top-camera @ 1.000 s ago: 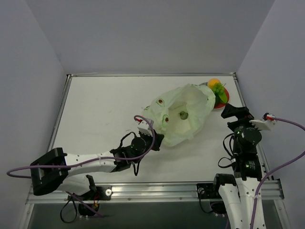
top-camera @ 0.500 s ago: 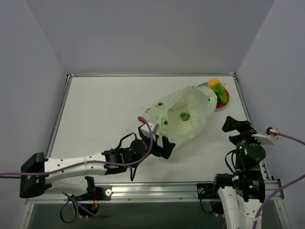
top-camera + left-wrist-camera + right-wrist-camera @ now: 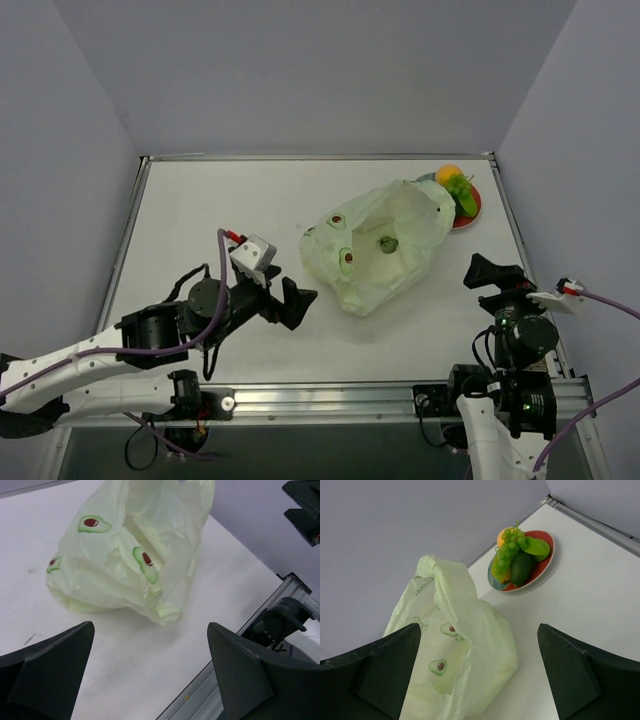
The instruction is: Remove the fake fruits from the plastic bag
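The plastic bag (image 3: pixel 385 250), pale green with avocado prints, lies crumpled on the white table, its mouth open upward. One small dark-green fruit (image 3: pixel 388 241) shows inside it. More fake fruits (image 3: pixel 512 550) are piled on the red-and-teal plate (image 3: pixel 547 555) at the far right: green grapes, an orange and a dark green one. My left gripper (image 3: pixel 297 308) stands open just left of the bag (image 3: pixel 125 555), apart from it and holding nothing. My right gripper (image 3: pixel 478 272) is open and empty, to the right of the bag (image 3: pixel 455 655) on the near side.
The plate (image 3: pixel 472 208) stands just beyond the bag's far right corner, close to the table's right edge. An aluminium rail (image 3: pixel 330 400) runs along the near edge. Grey walls enclose the table on three sides.
My left gripper let go of the bag's near edge, opened and pulled back to the left. The bag sagged slightly. My right gripper drew back toward the near edge.
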`<action>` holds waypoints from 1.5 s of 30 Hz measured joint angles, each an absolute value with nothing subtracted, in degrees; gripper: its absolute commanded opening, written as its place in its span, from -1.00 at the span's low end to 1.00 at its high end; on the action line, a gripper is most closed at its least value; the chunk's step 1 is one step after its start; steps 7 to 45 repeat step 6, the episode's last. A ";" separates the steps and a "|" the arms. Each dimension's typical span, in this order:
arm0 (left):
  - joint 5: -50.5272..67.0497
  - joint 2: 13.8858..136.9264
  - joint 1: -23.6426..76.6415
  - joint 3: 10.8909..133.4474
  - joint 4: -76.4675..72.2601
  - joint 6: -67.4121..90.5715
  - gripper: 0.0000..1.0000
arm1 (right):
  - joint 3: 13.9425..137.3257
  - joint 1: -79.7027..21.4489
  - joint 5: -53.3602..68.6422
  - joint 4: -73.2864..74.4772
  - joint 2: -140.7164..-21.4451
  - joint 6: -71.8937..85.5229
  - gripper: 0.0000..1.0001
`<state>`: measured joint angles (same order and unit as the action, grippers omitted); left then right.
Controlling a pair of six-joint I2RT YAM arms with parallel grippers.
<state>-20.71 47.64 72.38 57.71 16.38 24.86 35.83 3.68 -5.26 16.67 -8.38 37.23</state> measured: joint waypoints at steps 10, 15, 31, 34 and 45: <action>-25.06 36.67 72.38 55.35 23.31 23.07 0.88 | 35.73 3.68 -4.95 17.06 -8.91 37.01 0.94; -25.06 36.67 72.38 55.35 23.31 23.07 0.88 | 35.73 3.68 -4.95 17.06 -8.91 37.01 0.94; -25.06 36.67 72.38 55.35 23.31 23.07 0.88 | 35.73 3.68 -4.95 17.06 -8.91 37.01 0.94; -25.06 36.67 72.38 55.35 23.31 23.07 0.88 | 35.73 3.68 -4.95 17.06 -8.91 37.01 0.94; -25.06 36.67 72.38 55.35 23.31 23.07 0.88 | 35.73 3.68 -4.95 17.06 -8.91 37.01 0.94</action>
